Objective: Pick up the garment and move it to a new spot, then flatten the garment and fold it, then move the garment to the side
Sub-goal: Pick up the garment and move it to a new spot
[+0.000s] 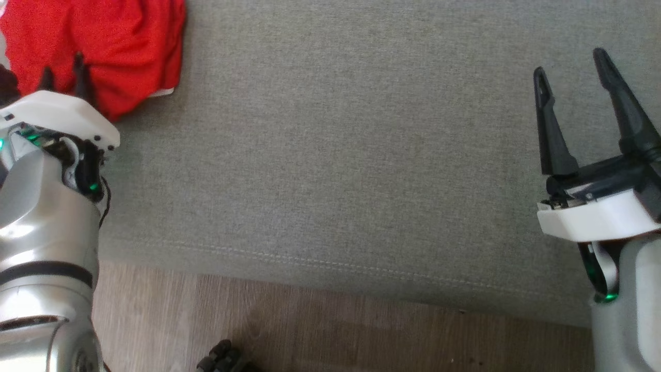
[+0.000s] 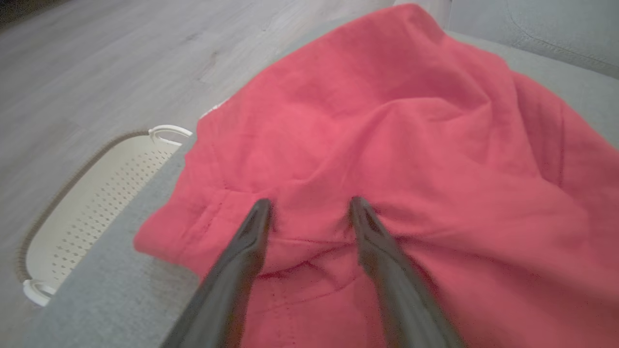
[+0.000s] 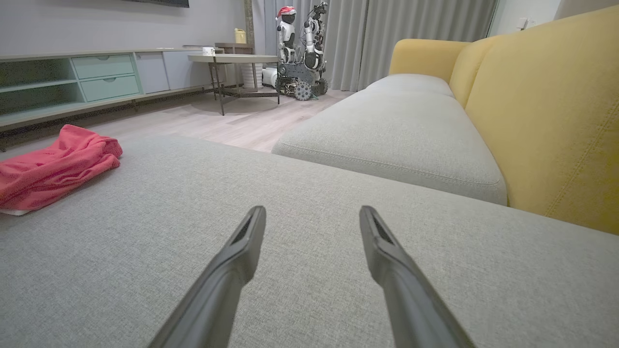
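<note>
The garment (image 1: 103,41) is a crumpled red piece lying at the far left corner of the grey cushion (image 1: 335,129). My left gripper (image 1: 63,77) is down on its near edge. In the left wrist view the two dark fingers stand apart, their tips pressed into the garment (image 2: 387,145) with a ridge of cloth between them at the left gripper (image 2: 309,203). My right gripper (image 1: 569,64) hovers open over bare cushion at the far right, well away from the garment (image 3: 53,164). Nothing lies between the fingers of the right gripper (image 3: 312,212).
A white perforated basket (image 2: 96,203) stands on the wooden floor (image 1: 310,320) just beside the cushion's edge by the garment. A yellow sofa back (image 3: 546,111) rises past a second grey cushion. Another robot (image 3: 300,43), a round table and a low cabinet stand farther off.
</note>
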Tool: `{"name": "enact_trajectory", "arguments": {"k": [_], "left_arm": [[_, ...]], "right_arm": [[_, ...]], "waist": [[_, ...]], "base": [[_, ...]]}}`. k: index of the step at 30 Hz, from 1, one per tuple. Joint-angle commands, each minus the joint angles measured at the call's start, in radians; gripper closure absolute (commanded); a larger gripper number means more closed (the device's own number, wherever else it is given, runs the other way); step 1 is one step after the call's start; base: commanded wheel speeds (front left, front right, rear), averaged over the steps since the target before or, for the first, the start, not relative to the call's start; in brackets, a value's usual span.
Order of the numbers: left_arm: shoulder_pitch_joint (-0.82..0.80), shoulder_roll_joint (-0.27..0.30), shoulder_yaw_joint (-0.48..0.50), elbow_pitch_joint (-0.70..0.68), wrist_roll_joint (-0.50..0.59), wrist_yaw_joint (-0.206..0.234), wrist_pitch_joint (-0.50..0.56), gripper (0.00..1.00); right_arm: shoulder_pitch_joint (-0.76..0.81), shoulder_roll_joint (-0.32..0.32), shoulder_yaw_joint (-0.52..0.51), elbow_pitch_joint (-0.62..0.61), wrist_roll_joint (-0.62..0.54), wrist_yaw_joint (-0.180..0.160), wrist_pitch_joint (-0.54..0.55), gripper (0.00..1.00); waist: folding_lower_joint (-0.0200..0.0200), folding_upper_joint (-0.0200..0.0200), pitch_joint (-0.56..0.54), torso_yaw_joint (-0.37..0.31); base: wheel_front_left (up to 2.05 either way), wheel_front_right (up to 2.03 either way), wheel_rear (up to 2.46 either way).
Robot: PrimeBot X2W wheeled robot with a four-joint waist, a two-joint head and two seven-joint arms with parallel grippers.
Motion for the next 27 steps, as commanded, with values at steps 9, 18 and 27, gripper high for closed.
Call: {"name": "enact_trajectory", "arguments": {"k": [9,18,27], "left_arm": [[-0.025,0.095,0.143,-0.161,-0.075,0.031,-0.021,1.00],[0.102,0.078,0.278,-0.672,0.049,0.057,-0.022,1.00],[0.128,0.118,0.094,-0.950,0.247,-0.026,-0.022,1.00]], "right_arm": [[-0.021,0.030,0.022,-0.003,-0.005,0.003,-0.029,0.00],[-0.024,0.073,0.027,0.084,0.011,0.003,-0.090,0.00],[-0.023,0.114,0.017,0.147,0.034,0.003,-0.147,0.00]], "waist": [[0.0000,0.0000,-0.029,-0.021],[0.0000,0.0000,-0.143,-0.071],[0.0000,0.0000,-0.219,-0.172]], "base": [[0.00,0.00,0.00],[0.00,0.00,0.00],[0.00,0.00,0.00]]}}
